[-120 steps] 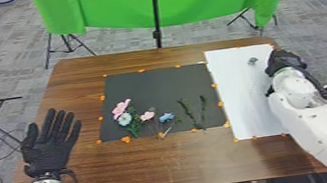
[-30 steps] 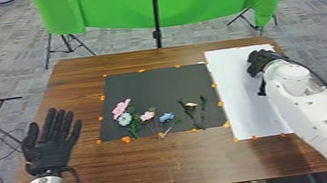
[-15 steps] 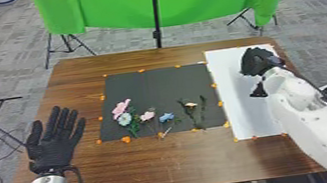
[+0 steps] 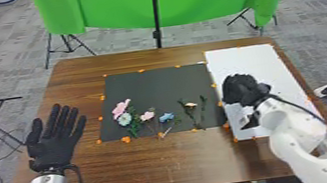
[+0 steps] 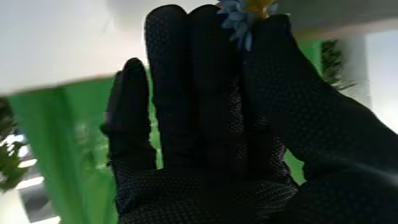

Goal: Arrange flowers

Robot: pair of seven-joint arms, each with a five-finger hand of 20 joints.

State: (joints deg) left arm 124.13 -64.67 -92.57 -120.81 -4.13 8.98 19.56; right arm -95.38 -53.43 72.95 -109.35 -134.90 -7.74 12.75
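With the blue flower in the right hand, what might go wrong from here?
The right hand pinches the blue flower only near its fingertips, so it may slip out. The thumb lies right against the petals, which might bend under more pressure. The green stems lie close together on the dark mat, so a low approach there could nudge them.

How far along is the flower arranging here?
It looks mostly done: the big pink bloom, white bloom, small pink bloom, blue bloom and pale bloom lie on the dark mat. The right hand pinches a blue-gray bloom. Left: placing that, probably at the bare stem, which has no bloom.
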